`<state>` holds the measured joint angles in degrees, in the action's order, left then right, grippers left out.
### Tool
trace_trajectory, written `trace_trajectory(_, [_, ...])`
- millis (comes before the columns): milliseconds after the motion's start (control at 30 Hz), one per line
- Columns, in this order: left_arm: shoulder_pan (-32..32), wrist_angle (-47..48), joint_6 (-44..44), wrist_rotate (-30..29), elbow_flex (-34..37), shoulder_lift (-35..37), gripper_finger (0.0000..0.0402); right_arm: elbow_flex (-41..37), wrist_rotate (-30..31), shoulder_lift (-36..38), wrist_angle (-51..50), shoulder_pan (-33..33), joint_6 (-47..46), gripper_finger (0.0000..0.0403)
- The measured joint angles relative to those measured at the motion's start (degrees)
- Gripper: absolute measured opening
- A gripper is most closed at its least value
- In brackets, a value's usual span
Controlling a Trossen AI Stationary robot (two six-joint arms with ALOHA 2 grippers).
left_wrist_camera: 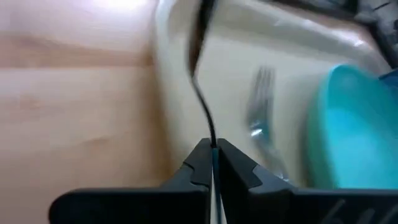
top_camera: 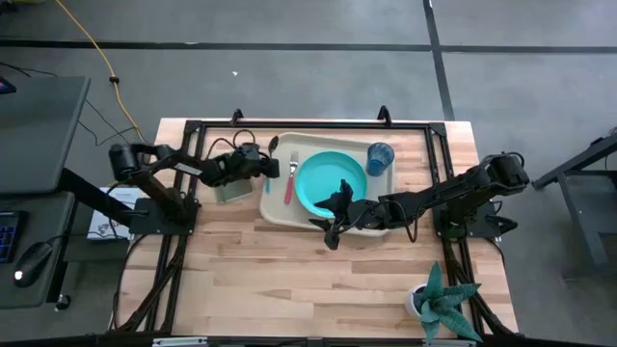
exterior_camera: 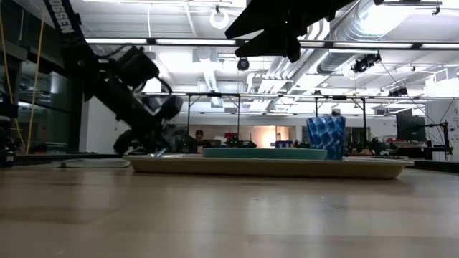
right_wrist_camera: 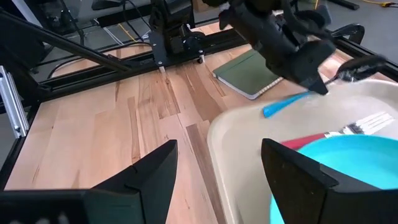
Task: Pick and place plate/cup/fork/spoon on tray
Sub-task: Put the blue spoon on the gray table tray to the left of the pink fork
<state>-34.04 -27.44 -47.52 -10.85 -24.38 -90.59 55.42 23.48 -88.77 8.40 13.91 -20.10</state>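
1. High view: the tray (top_camera: pixel 280 210) sits at the desk's (top_camera: pixel 289 270) centre, toward twelve o'clock. On it lie the plate (top_camera: pixel 323 183), the cup (top_camera: pixel 380 157) at the tray's two o'clock corner, and the fork (top_camera: pixel 290 175) just beside the plate at its nine o'clock. The left gripper (top_camera: pixel 268 167) holds the spoon (top_camera: pixel 273 146) over the tray's ten o'clock edge. The right gripper (top_camera: pixel 333 229) hovers at the plate's six o'clock. A green pad (top_camera: pixel 231 191) lies at the tray's nine o'clock and a plant (top_camera: pixel 442 299) near the desk's five o'clock corner.

2. Low view: the tray's rim is low, so the spoon needs little lift to clear it. The cup stands upright.

3. Left wrist view: the jaws are pinched tight on the spoon's handle, its dark bowl (left_wrist_camera: pixel 200 31) reaching over the rim, the fork's tines (left_wrist_camera: pixel 260 93) just beyond.

4. Right wrist view: the right jaws stand wide and hold nothing. The spoon's blue handle (right_wrist_camera: pixel 287 104) sticks out from the left gripper.

5. Judgement: the spoon is light, stiff and thin, and probably slick enough to pivot in the pinch, so mid-handle suits it. Bare tray floor lies between rim and fork, a narrow strip; a careless release could knock the fork.
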Motion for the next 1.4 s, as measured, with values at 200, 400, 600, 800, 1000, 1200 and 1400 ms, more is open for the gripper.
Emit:
trace_trajectory(200, [-0.07, -2.47, -0.55, 3.06, -1.01, 5.36, 0.0, 0.0, -0.02, 0.0, 0.0, -0.02, -0.47, 0.0225])
trace_trajectory(400, [1.49, -2.39, -1.36, 4.92, -1.96, 2.5, 0.0, 0.0, -0.03, 0.0, 0.02, 0.0, -0.48, 0.0225])
trace_trajectory(600, [1.99, -2.47, -1.36, 7.16, -2.43, -3.66, 0.0, 0.0, -0.04, 0.0, 0.0, -0.01, -0.48, 0.0224])
trace_trajectory(800, [1.96, -2.61, -1.19, 6.03, -2.61, -6.53, 0.0, 0.0, -0.06, 0.0, 0.0, 0.0, -0.45, 0.0224])
trace_trajectory(1000, [1.99, -2.8, -0.12, 3.22, -2.68, -7.08, 0.0, 0.0, -0.08, 0.0, 0.0, 0.0, -0.45, 0.0224])
trace_trajectory(1200, [1.96, -2.69, 1.17, 2.0, -2.67, -7.1, 0.0001, 0.0, -0.08, 0.0, 0.0, 0.0, -0.63, 0.0225])
trace_trajectory(1400, [1.96, -2.56, 1.24, 0.01, -2.63, -7.12, 0.0001, 0.0, -0.08, 0.0, 0.0, 0.0, -0.87, 0.0224])
